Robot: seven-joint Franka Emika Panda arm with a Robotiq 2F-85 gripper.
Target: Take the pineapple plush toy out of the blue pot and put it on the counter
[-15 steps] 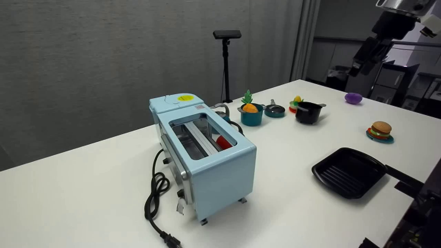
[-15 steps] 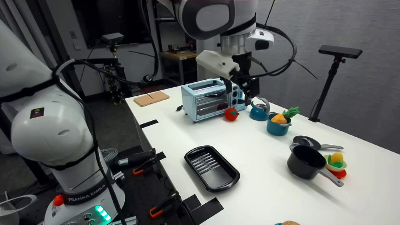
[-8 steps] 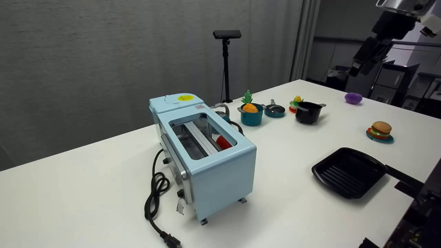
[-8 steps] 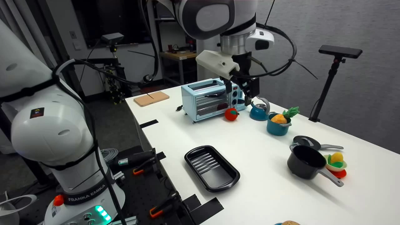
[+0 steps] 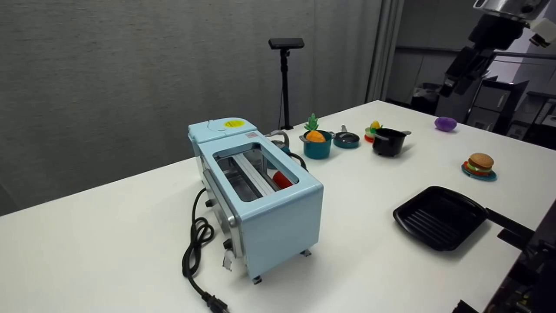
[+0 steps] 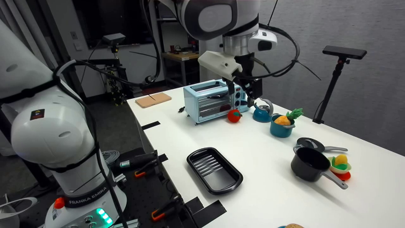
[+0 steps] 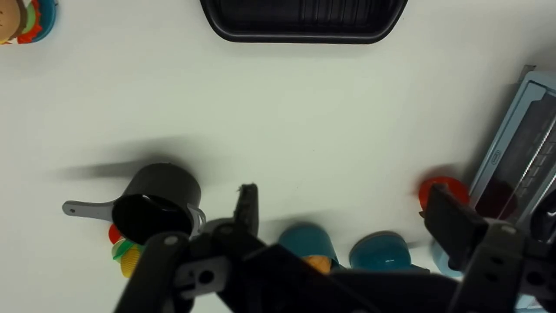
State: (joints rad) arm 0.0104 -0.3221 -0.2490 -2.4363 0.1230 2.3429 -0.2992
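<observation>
Wrist view: gripper (image 7: 342, 193) nearest, fingers spread wide. Farther off, pineapple toy (image 7: 319, 263), body down inside the blue pot (image 7: 306, 241), which stands on the white counter (image 7: 304, 108). In an exterior view toy's long axis slants, leaves (image 6: 295, 114) aimed up and right, above the rim.

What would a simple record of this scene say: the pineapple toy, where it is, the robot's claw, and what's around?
Main toy: pineapple plush toy
Location: inside the blue pot, green leaves above the rim
Gripper: open, holding nothing, above the counter
Either side of the pot: blue kettle and small frying pan
Other cookware: black saucepan, black ribbed pan
Appliance: light-blue toaster oven
Job status: toy not yet on the counter
</observation>
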